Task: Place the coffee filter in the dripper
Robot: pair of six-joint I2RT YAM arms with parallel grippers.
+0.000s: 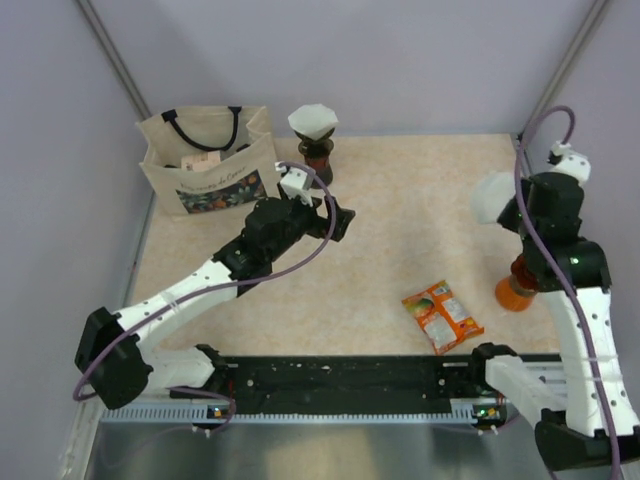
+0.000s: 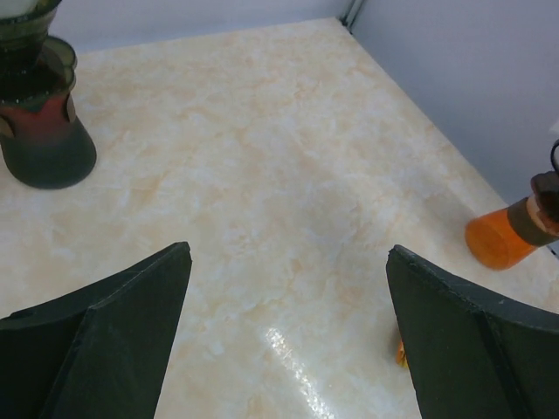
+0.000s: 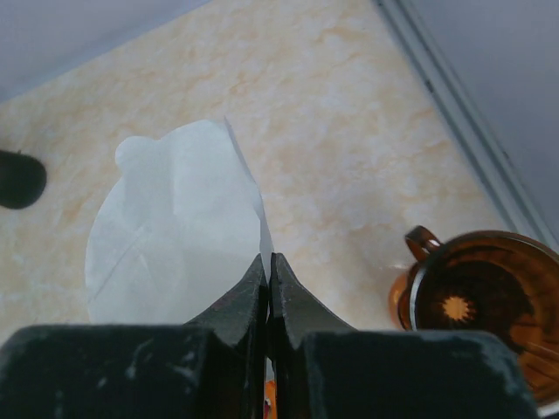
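The left pincer [image 2: 286, 262] is held spread wide above the table [image 1: 420, 220], with nothing between its fingers. The dripper [image 1: 318, 155] is seen ahead of it and to its left, near but apart, standing upright on the table. A white filter [image 1: 313, 121] is seated in its mouth.

The right pincer [image 3: 269, 257] is pressed together on the edge of a second filter [image 3: 175, 236], which is held out ahead of its fingertips, clear of the table. An amber dripper [image 3: 480, 305] is seen below this pincer and to its right.

A packet [image 1: 442, 316] lies well to the left of the right pincer, nearer the bases. A bag [image 1: 205, 165] stands to the left of the left pincer.
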